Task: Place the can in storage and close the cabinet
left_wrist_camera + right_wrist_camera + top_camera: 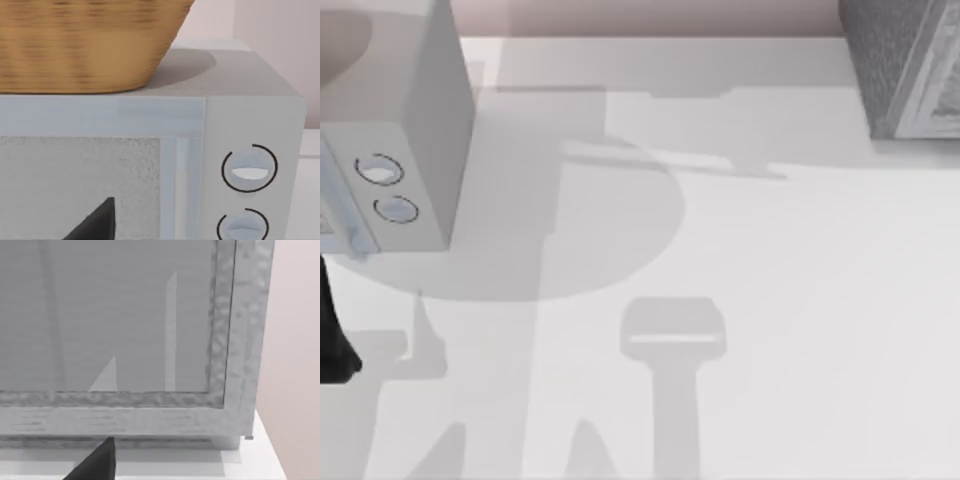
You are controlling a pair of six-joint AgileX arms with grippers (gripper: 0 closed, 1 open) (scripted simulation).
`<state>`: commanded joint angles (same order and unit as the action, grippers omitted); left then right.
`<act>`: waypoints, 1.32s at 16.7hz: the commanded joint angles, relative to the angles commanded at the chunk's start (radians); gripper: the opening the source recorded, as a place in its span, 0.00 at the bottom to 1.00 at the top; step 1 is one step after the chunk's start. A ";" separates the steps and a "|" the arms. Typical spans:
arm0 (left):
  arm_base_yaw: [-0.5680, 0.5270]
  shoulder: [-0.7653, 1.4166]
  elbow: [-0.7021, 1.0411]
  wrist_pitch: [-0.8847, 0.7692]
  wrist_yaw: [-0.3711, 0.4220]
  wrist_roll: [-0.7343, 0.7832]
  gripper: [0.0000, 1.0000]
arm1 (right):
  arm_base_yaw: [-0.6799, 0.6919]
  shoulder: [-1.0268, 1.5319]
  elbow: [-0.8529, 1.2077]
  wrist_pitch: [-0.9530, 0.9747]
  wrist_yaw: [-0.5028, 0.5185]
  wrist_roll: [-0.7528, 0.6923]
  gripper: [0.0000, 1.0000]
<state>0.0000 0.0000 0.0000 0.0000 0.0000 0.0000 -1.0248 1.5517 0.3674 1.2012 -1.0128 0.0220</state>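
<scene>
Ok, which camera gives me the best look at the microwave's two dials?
The left wrist view: both dials face the camera on the microwave, under a wicker basket. The top view shows them smaller, at an angle.

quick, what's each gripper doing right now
Left gripper: faces the microwave door; open or closed cannot be told.
Right gripper: faces the grey cabinet; cannot be told either.

— What do we see at the table's left?
— A white microwave with two round dials; a wicker basket rests on top, we note
</scene>
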 joint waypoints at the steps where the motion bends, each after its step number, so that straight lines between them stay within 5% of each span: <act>1: 0.000 0.000 0.000 0.000 0.000 0.000 1.00 | 0.004 -0.002 -0.004 -0.003 0.002 0.000 1.00; 9: 0.000 0.000 0.000 0.000 0.000 0.000 1.00 | -0.013 -0.021 0.263 -0.273 -0.023 0.002 1.00; 22: 0.000 0.000 0.000 0.000 0.000 0.000 1.00 | -0.025 -0.164 1.194 -1.396 -0.031 0.000 1.00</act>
<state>0.0000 0.0000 0.0000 0.0000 0.0000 0.0000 -1.0494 1.3874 1.5619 -0.1952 -1.0443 0.0216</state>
